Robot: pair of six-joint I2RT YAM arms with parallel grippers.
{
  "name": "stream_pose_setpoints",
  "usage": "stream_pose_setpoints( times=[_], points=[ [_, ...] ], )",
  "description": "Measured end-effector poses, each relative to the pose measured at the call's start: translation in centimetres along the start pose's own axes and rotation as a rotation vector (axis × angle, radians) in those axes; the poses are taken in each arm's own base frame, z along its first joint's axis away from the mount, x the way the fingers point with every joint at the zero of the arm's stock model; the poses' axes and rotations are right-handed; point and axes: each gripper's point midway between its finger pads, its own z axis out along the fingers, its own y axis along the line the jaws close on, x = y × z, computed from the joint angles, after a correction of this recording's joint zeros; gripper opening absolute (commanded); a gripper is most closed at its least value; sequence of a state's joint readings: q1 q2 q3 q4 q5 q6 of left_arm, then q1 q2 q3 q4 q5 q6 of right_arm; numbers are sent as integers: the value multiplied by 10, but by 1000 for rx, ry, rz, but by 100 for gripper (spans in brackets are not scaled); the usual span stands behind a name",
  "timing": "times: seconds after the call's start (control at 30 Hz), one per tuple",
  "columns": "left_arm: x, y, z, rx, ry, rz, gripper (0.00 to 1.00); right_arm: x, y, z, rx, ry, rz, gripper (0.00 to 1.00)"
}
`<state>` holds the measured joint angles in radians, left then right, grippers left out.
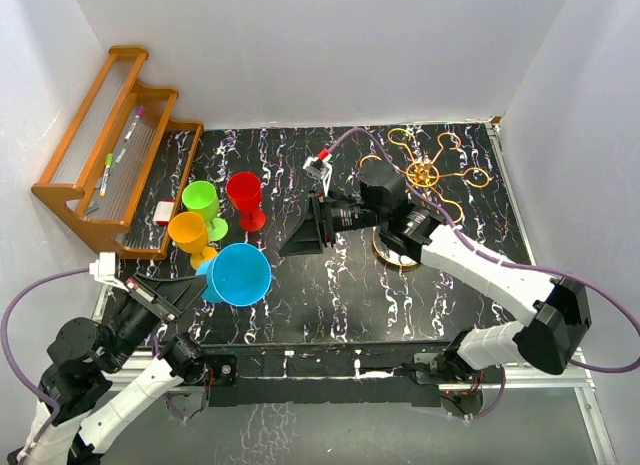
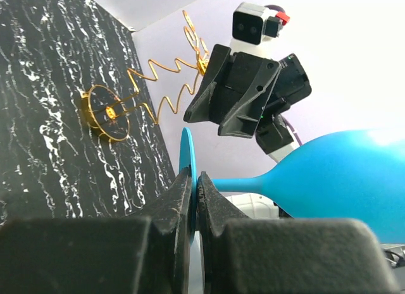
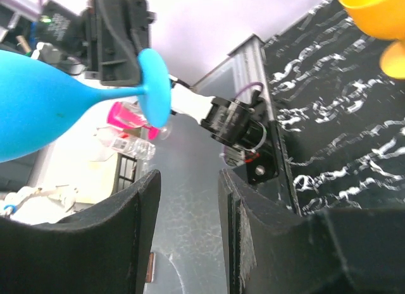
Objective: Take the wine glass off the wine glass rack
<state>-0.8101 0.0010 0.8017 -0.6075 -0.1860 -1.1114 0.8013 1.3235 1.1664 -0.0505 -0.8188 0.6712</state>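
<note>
The left gripper (image 2: 192, 180) is clamped on the round flat foot of the blue plastic wine glass (image 1: 238, 273). Its stem runs out from the fingers (image 2: 218, 208) and the bowl opens away from the hand. The glass is in the air, clear of the gold wire wine glass rack (image 1: 430, 175), which stands well beyond this hand, across the black marbled table top (image 1: 330, 295).

The right gripper (image 1: 292, 245) has its jaws apart with nothing between them. The rack is close behind its wrist, and the blue glass is out ahead of its fingertips. Green (image 1: 203, 203), red (image 1: 245, 197) and orange (image 1: 190, 233) plastic goblets stand just beyond the left hand.
</note>
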Motion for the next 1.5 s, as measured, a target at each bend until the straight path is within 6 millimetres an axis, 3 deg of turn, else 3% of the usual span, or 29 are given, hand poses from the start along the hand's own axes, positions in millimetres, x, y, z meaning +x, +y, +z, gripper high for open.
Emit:
stream_pose_setpoints(
  times=[0.23, 0.67, 0.73, 0.87, 0.97, 1.0, 1.13, 1.2, 1.33, 1.5],
  points=[
    [11, -11, 28, 22, 48, -8, 0, -8, 22, 6, -152, 12, -22, 43],
    [33, -29, 80, 39, 149, 21, 0, -5, 12, 16, -171, 52, -26, 43],
    [34, -30, 84, 42, 155, 26, 0, -4, 13, 16, -184, 58, -29, 38],
    [38, -31, 90, 44, 173, 34, 0, -6, 19, 16, -221, 58, -48, 9],
    [38, -34, 90, 57, 177, 48, 0, -5, 25, 11, -258, 72, -38, 8],
    [38, -35, 89, 61, 178, 50, 2, -5, 27, 10, -270, 75, -37, 8],
    [38, -30, 88, 39, 180, 59, 39, -2, 28, 10, -286, 78, -31, 8],
    [35, -18, 89, -27, 159, 64, 47, -1, 29, 10, -294, 78, -41, 8],
    [14, -8, 79, -154, 91, 78, 52, 1, 28, 11, -292, 79, -39, 8],
    [-26, -9, 49, -268, -27, 108, 51, 1, 22, 13, -271, 65, -27, 8]
  ],
)
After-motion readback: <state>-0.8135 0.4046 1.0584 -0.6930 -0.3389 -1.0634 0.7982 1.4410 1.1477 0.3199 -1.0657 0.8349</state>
